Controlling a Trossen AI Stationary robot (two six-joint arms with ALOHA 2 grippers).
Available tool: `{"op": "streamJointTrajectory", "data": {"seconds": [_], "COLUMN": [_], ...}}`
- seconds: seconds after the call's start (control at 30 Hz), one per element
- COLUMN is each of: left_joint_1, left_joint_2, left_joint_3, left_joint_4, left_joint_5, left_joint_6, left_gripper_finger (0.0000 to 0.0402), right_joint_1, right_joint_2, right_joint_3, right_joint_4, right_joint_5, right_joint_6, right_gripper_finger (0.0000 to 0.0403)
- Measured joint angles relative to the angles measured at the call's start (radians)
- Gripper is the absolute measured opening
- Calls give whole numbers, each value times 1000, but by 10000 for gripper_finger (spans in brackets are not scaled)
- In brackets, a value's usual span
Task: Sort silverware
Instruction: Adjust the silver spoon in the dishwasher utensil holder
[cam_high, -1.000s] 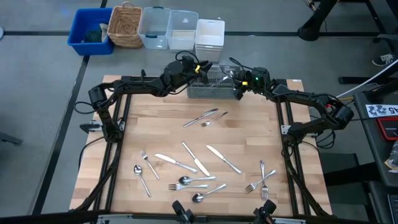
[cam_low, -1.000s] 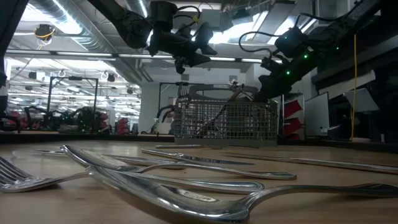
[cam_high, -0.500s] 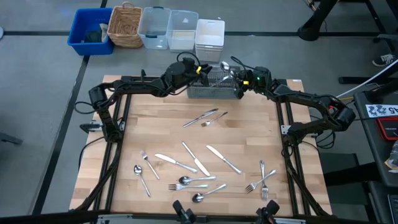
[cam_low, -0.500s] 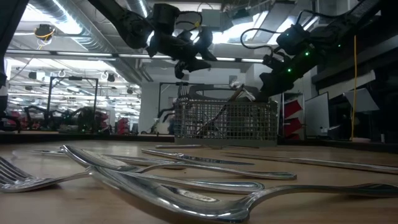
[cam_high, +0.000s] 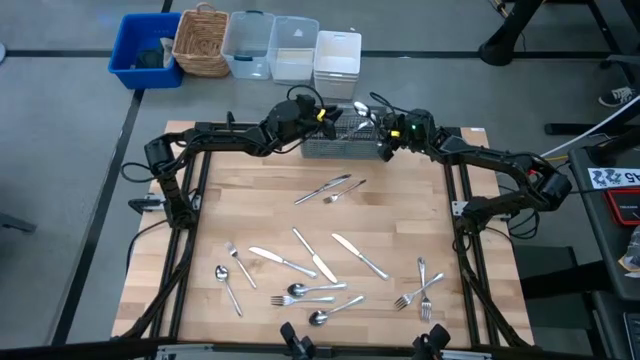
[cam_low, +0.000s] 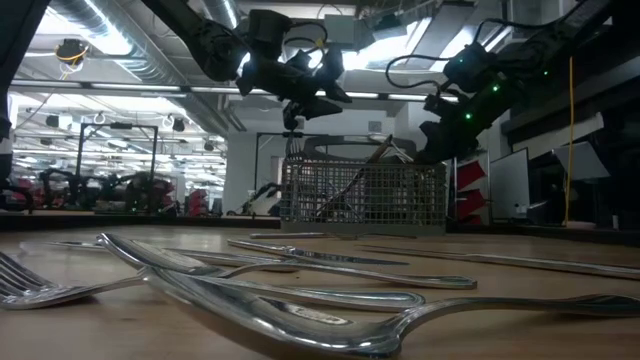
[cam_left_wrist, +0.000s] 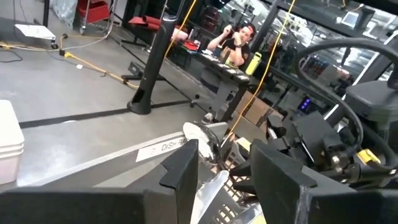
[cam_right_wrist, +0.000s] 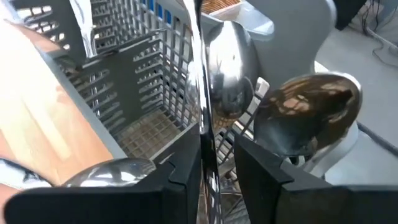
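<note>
While both arms reach over the wire-mesh basket (cam_high: 341, 137) at the table's far edge, roughly 12 loose pieces lie behind them on the wooden table (cam_high: 400, 200) — about 5 forks, 3 spoons, 4 knives. The left gripper (cam_high: 322, 113) is empty above the basket's left end. The right gripper (cam_high: 384, 140) grips 1 spoon (cam_right_wrist: 229, 74) inside the basket's right end, 2 spoon bowls beside it.

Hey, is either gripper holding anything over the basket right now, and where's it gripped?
Only the right is: the left gripper is empty and the right gripper holds a spoon, by the handle.
</note>
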Motion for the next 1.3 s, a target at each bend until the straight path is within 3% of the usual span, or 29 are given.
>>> {"op": "streamJointTrajectory", "data": {"seconds": [0.77,1.07,1.3], "left_joint_1": [19,20,20], "left_joint_2": [0,0,1], "left_joint_3": [0,0,0], "left_joint_4": [-2,-35,-90], "left_joint_5": [5,11,11], "left_joint_6": [24,47,47], "left_gripper_finger": [132,132,132], "right_joint_1": [0,0,0], "right_joint_2": [-49,-48,-48], "right_joint_3": [-1,-1,18], "right_joint_4": [24,171,136], "right_joint_5": [0,-64,-98], "right_joint_6": [4,3,-54], "right_gripper_finger": [97,97,97]}}
